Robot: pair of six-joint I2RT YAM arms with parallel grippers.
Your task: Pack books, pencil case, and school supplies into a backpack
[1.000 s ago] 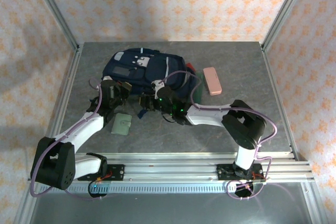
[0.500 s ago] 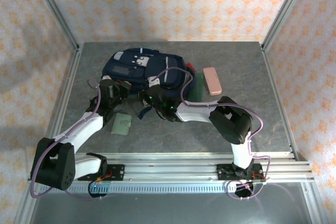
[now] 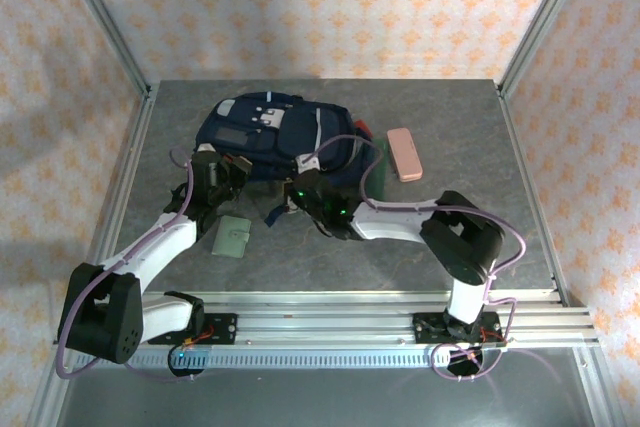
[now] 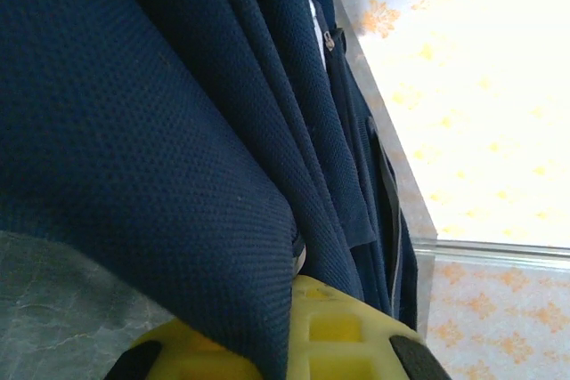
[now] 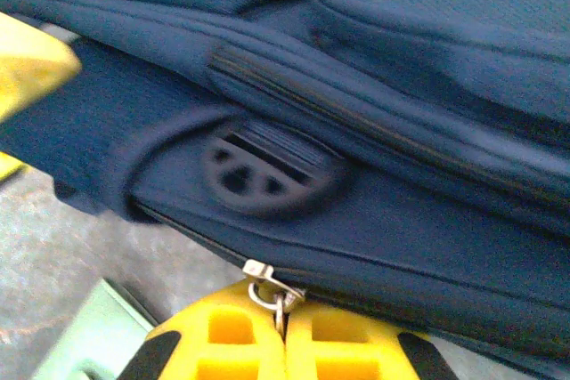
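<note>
The right pincer (image 5: 283, 331) is clamped on the zipper pull (image 5: 265, 282) of the backpack (image 5: 401, 131), just above its tips. The left pincer (image 4: 289, 331) pinches backpack fabric. An off-track tug could slip the pull free. The pale green wallet (image 5: 80, 344) lies beside the right pincer, and the pencil case (image 3: 404, 154) is well beyond.

Left wrist view: fold of navy blue fabric backpack (image 4: 134, 175) drapes over left gripper (image 4: 294, 327), hiding gap between yellow fingers (image 4: 347, 331); bottom edge crops both.
Right wrist view: right gripper (image 5: 285, 318) cropped below; yellow shape (image 5: 27, 68) far left of it blurred, unidentifiable; pale green flat square (image 5: 80, 344) beside it cut by corner.
</note>
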